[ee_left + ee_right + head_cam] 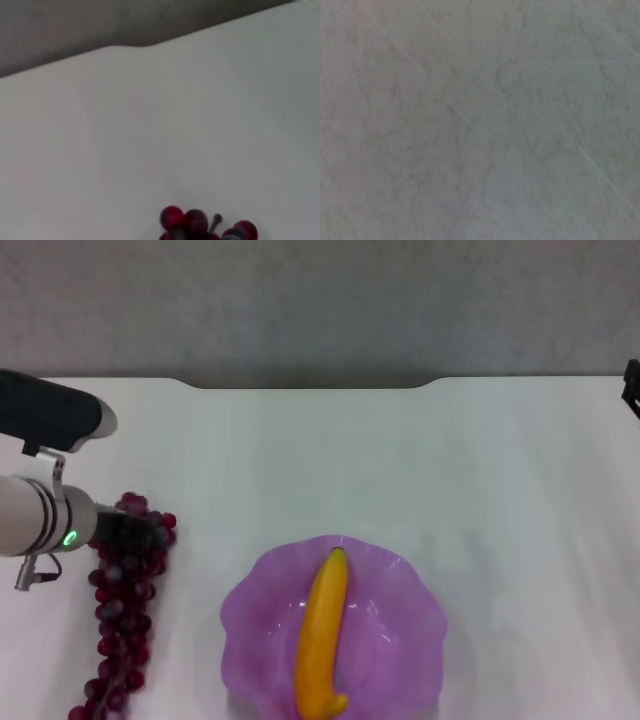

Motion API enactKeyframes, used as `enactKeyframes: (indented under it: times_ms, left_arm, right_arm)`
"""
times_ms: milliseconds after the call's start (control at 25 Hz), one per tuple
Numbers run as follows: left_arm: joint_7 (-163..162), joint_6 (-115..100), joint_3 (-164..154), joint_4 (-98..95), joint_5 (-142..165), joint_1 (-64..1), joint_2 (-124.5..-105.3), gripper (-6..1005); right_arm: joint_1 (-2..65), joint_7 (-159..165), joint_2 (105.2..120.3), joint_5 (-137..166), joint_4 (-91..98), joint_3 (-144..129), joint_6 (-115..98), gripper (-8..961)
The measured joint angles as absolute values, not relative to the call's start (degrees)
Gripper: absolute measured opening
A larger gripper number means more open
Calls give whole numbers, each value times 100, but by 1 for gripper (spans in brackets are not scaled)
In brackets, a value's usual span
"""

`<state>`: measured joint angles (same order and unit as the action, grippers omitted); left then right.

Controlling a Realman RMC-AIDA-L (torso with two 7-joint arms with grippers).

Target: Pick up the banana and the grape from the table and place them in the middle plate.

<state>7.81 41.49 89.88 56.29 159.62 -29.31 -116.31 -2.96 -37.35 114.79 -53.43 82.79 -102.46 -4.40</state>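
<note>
Left gripper [128,530] of mine sits at about 9 o'clock from the plate [250,625], its dark tip lying over the upper end of the grape bunch [122,615]. It is a little under half open and closing, but I cannot tell whether it has hold of anything.

My main worry is the bunch itself. It is long and loose, running toward me from the tip, and I judge that a hold on a few top grapes could let the rest swing or pull off as it lifts. A trailing tail might also drag on the table [420,460] or catch the plate's wavy rim.

My left arm reaches in low from the left edge, forearm slanting steeply down and pointing to 3 o'clock.

Moving right, the plate holds the banana [323,635], which lies lengthwise from 12 to 6 o'clock. Open room is left on both sides of it, but the grapes could spill over the rim.

At the far right edge, my right gripper [632,388] is parked, barely in view.
</note>
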Motion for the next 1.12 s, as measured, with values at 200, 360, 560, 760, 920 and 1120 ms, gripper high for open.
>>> enactKeyframes:
  times_ms: [200,360,560,760,920,1120]
  left_arm:
    - [803,4199,8937,6366,15988,-2557,-11635,353]
    - [814,4312,8937,6800,15998,-2347,-11631,322]
    - [809,4559,8984,7249,16210,-2199,-11627,300]
    - [809,4669,8990,7922,16297,-1875,-11632,291]
    - [855,4626,8960,8495,16278,-1667,-11631,285]
    - [968,4621,8924,9033,16250,-1501,-11636,281]
  right_arm:
    - [-293,-3734,11478,-5343,8279,-10245,-432,576]
    - [-291,-3734,11478,-5343,8279,-10243,-430,576]
    - [-290,-3734,11478,-5343,8279,-10250,-430,576]
    - [-292,-3734,11478,-5343,8279,-10246,-430,576]
    - [-287,-3735,11478,-5343,8279,-10246,-429,576]
    - [-253,-3738,11478,-5343,8279,-10232,-308,576]
